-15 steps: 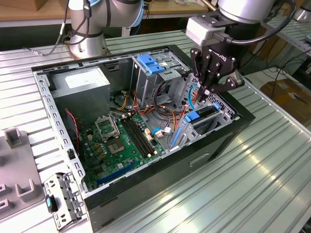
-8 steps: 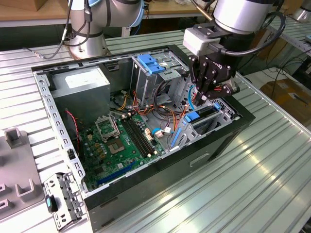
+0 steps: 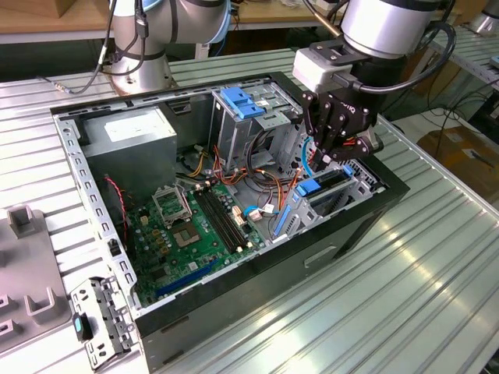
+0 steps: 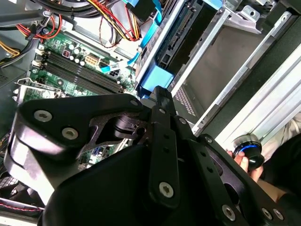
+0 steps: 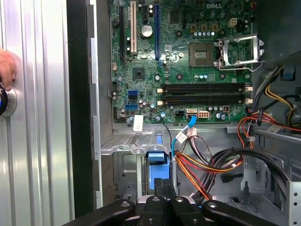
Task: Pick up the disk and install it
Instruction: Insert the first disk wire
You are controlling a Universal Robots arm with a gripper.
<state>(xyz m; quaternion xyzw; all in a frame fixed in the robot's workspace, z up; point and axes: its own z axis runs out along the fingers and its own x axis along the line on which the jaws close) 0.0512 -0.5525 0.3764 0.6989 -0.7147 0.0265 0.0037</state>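
The disk (image 3: 326,185) stands on edge in the bay at the exterior view's right side of the open computer case (image 3: 78,167), blue rails along its sides. My black gripper (image 3: 343,156) hangs directly over it, fingers pressed together with nothing between them. In the second wrist view the gripper (image 4: 160,92) ends at the blue end piece of the disk (image 4: 181,35), whose dark edge sits in the metal slot. In the first wrist view the gripper (image 5: 163,183) points at the disk's blue end (image 5: 157,160). I cannot tell whether tips and disk touch.
Green motherboard (image 3: 195,226) covers part of the case floor, with loose coloured cables (image 3: 257,175) beside the bay. A grey box with a white sticker (image 3: 129,132) and a cage with a blue handle (image 3: 242,105) stand at the back. A hand (image 5: 4,66) rests on a button (image 4: 249,148) outside the case.
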